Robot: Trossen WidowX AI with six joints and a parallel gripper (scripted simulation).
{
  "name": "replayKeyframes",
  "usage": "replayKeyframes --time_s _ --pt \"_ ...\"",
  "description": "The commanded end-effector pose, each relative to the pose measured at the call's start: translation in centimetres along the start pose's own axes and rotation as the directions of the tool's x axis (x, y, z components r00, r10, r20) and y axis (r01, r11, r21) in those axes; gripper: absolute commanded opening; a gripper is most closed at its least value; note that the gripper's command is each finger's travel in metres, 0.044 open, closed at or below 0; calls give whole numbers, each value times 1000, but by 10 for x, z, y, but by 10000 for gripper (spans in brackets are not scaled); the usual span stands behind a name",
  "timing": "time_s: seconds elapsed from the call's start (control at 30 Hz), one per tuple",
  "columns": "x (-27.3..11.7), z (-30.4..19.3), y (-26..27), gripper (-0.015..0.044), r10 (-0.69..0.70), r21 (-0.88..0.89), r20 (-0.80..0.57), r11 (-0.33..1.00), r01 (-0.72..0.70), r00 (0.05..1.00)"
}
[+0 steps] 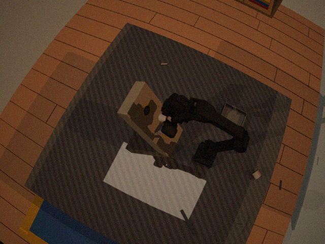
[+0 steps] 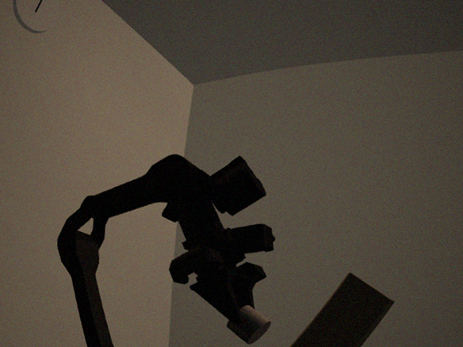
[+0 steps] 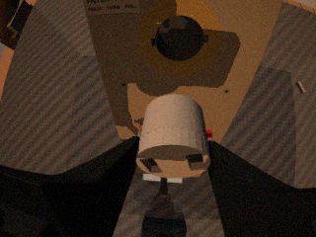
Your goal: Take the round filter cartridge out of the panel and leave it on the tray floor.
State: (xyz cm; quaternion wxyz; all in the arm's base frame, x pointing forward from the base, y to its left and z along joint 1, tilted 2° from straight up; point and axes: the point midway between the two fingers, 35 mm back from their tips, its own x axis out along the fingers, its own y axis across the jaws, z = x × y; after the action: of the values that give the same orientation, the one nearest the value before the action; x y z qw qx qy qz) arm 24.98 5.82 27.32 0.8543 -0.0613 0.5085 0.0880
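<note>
The pale round filter cartridge is out of the panel, its slotted face turned toward the wrist camera. My gripper is shut on its sides near the slotted end. The cartridge hangs in the air in front of the sloping tan service panel. The panel's round dark opening shows with an orange ring around it. The shallow tray lies beyond the forearm in the top view, partly hidden by the arm.
A white sheet lies beside the panel, with a dark stick at its edge. A small pale block lies near the mat's right side. A small stick lies on the mat behind the panel.
</note>
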Motion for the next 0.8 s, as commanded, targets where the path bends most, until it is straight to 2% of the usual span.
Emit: replayKeyframes --time_s 0.0,0.77 --pt "-17 0 -1 0 -4 6 10 1000 4 1000" --pt "-6 1 -70 0 -9 3 3 1000 9 1000"
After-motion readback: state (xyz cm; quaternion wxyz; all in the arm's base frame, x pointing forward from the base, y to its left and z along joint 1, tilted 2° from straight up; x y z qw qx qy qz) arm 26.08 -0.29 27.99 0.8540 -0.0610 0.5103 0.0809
